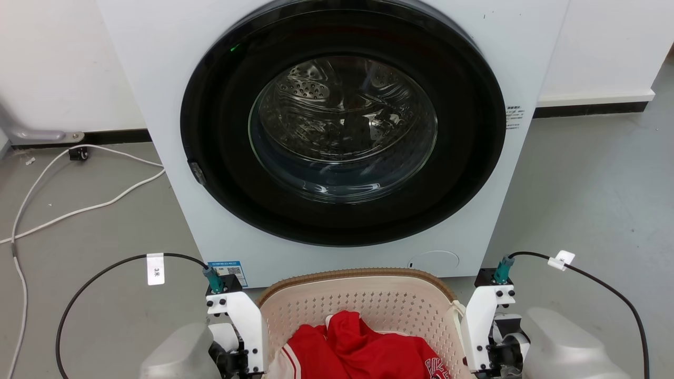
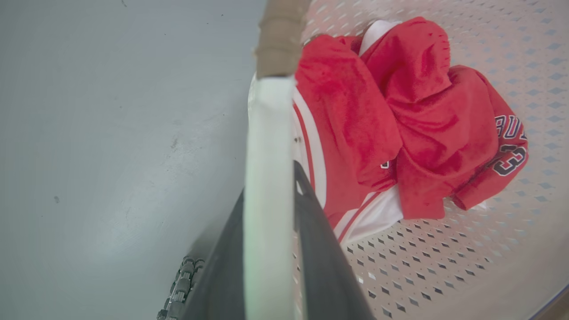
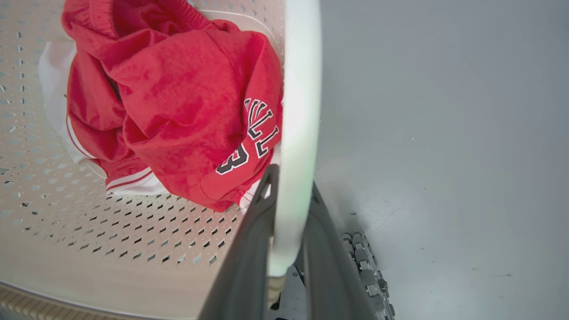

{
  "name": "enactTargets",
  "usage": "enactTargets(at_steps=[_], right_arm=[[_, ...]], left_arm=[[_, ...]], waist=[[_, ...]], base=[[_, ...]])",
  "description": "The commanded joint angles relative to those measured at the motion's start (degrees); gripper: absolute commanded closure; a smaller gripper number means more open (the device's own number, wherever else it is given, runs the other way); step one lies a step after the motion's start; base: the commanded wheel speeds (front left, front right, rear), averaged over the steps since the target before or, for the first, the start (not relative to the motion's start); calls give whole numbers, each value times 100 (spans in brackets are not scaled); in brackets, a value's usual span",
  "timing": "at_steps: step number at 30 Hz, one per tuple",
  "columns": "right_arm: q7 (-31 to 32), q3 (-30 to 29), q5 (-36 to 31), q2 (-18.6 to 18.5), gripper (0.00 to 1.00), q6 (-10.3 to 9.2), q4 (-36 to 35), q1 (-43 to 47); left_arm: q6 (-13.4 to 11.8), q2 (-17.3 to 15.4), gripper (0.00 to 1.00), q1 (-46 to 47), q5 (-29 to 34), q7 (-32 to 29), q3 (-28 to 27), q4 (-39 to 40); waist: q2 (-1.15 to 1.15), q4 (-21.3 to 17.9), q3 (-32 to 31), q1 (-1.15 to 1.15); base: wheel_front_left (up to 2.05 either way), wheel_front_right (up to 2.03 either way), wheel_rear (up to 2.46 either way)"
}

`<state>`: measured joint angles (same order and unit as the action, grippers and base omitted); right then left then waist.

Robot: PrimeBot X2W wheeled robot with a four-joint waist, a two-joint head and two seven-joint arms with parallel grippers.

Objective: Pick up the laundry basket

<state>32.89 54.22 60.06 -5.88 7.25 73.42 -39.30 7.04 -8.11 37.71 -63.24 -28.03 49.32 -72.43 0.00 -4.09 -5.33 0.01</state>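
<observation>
The laundry basket (image 1: pixel 368 302) stands on the floor right in front of the washer, cream and perforated with a brown woven rim (image 1: pixel 363 272). A crumpled red and white jersey (image 1: pixel 363 347) lies inside it. In the left wrist view my left gripper (image 2: pixel 269 182) is shut on the basket's white side handle (image 2: pixel 266 124), one dark finger on each side. My right gripper (image 3: pixel 291 178) clamps the other white handle (image 3: pixel 300 89) the same way. Both white wrist brackets (image 1: pixel 239 321) (image 1: pixel 484 321) flank the basket. I cannot tell whether the basket is off the floor.
A white front-loading washer (image 1: pixel 158 79) fills the view ahead, its round glass door (image 1: pixel 342 126) shut. A white cable (image 1: pixel 79 210) snakes over the grey floor (image 1: pixel 590 200) at the left. Black cables (image 1: pixel 105 271) loop out from both wrists.
</observation>
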Motion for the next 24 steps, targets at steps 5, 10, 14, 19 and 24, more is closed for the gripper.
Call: enactTargets(at_steps=[5, 10, 14, 19, 24], right_arm=[[5, 39, 57, 128, 100, 45, -19, 1], [12, 55, 77, 128, 100, 46, -13, 7], [18, 66, 104, 133, 100, 45, -10, 10], [4, 76, 123, 140, 100, 46, -8, 17], [5, 92, 144, 138, 100, 46, -3, 8]], left_arm=[[82, 95, 100, -2, -85, 58, 35, 116], [81, 88, 100, -20, -130, 59, 67, 125], [81, 84, 100, -33, -152, 68, 91, 130], [81, 85, 100, -36, -179, 83, 123, 126], [82, 79, 100, -18, -206, 96, 159, 130]], waist=[[0, 14, 5, -1], [0, 17, 5, -1], [0, 16, 1, -1], [0, 16, -3, -1], [0, 19, 0, -1]], base=[[0, 0, 0], [0, 0, 0], [0, 0, 0], [0, 0, 0], [0, 0, 0]])
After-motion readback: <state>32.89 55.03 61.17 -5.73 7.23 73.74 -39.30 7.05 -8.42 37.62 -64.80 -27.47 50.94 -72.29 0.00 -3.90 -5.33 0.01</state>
